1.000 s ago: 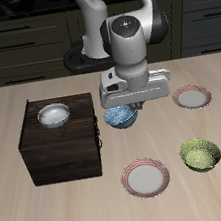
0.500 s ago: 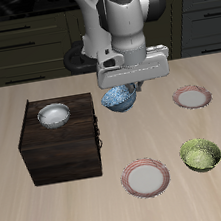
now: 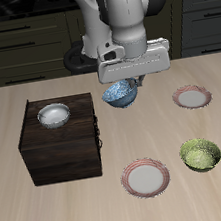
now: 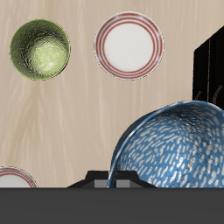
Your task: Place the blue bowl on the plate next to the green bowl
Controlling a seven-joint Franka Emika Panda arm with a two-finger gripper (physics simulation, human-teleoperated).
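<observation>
The gripper (image 3: 124, 84), clamped on the blue bowl (image 3: 121, 94), has carried it slightly higher than before, well behind the plate (image 3: 146, 177) beside the green bowl (image 3: 200, 153).

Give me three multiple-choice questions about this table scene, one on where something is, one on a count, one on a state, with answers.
1. Where is the white bowl?
A. on the dark cabinet
B. on a plate
C. in the gripper

2. How many red-rimmed plates are there?
A. one
B. two
C. three

3. What state is the blue bowl in?
A. resting on the table
B. held tilted in the air
C. upside down

Answers: 1 A, it sits on the cabinet top. 2 B, one beside the green bowl, one farther back. 3 B, the gripper holds it above the table.
</observation>
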